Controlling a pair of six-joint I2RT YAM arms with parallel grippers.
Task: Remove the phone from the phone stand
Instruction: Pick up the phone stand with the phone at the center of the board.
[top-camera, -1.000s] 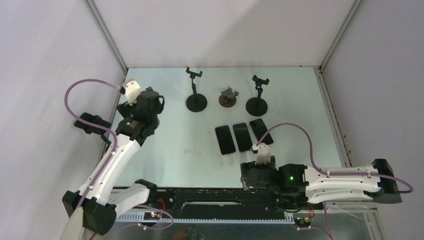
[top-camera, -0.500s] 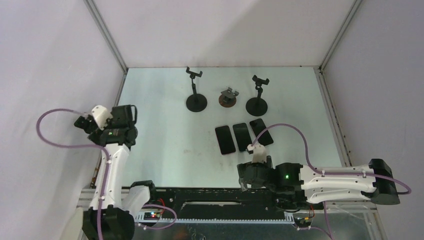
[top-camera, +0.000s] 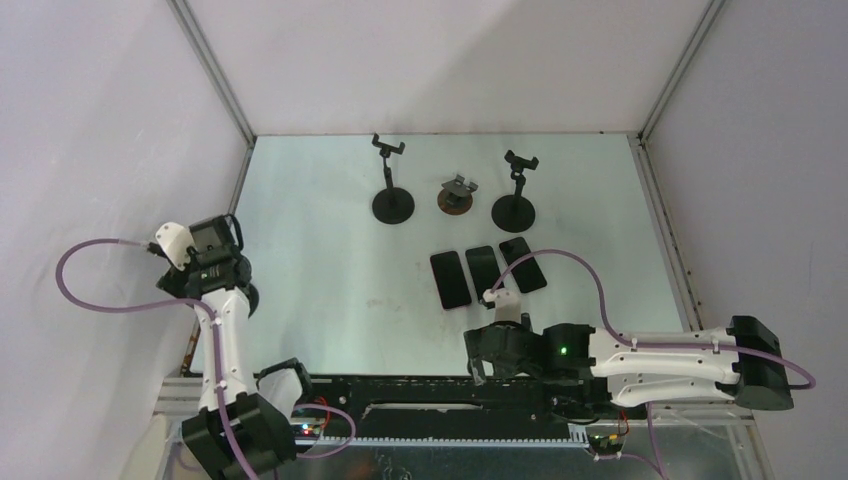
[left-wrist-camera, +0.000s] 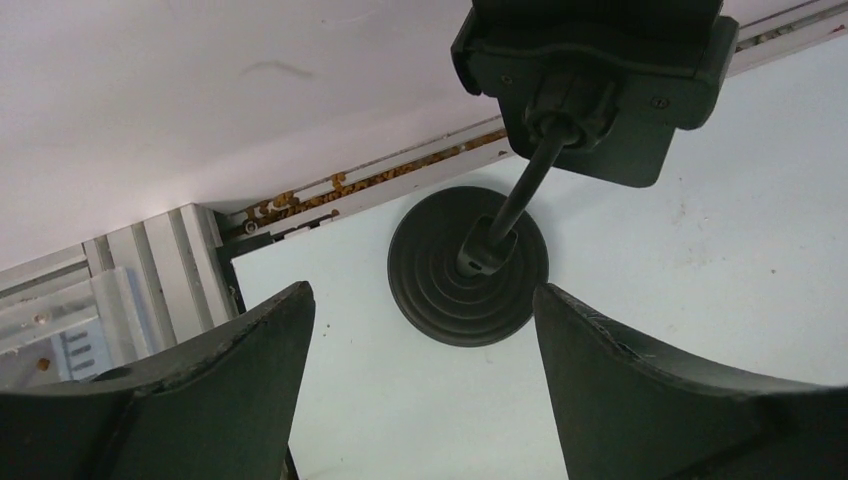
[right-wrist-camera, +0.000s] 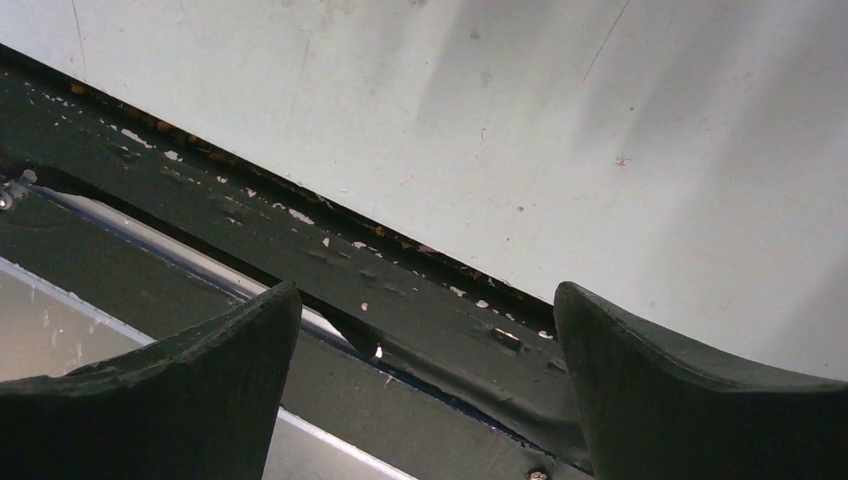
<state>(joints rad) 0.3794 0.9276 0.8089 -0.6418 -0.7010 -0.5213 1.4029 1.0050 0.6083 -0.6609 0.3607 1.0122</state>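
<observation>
From above, the left pincer (top-camera: 215, 240) had swung out from over the table (top-camera: 330, 260) to its far left edge, well away from where it hung a second before. The right pincer (top-camera: 478, 355) had slid a little further left along the near edge. Nothing else had shifted. The three phones (top-camera: 483, 272) lay flat side by side on the table, none of them in a holder. Behind them stood the left tall stand (top-camera: 392, 185), the low brown-based stand (top-camera: 458, 192) and the right tall stand (top-camera: 515, 190), each with its cradle bare. Neither pincer's opening could be read from this height.

In the left wrist view, the left pincer (left-wrist-camera: 420, 330) was spread wide, gripping nothing. Between its fingers (left-wrist-camera: 200, 400) showed a fourth phone stand (left-wrist-camera: 468, 265), its round base sitting close to the table's edge. Its stem leaned up to a dark clamp head (left-wrist-camera: 595, 60) at the top of the picture. Whether that clamp held a phone could not be told from this angle.

In the right wrist view, the right pincer (right-wrist-camera: 425, 300) was likewise apart and empty. It hung over the dark rail (right-wrist-camera: 300, 250) along the table's near edge, with bare table above it.
</observation>
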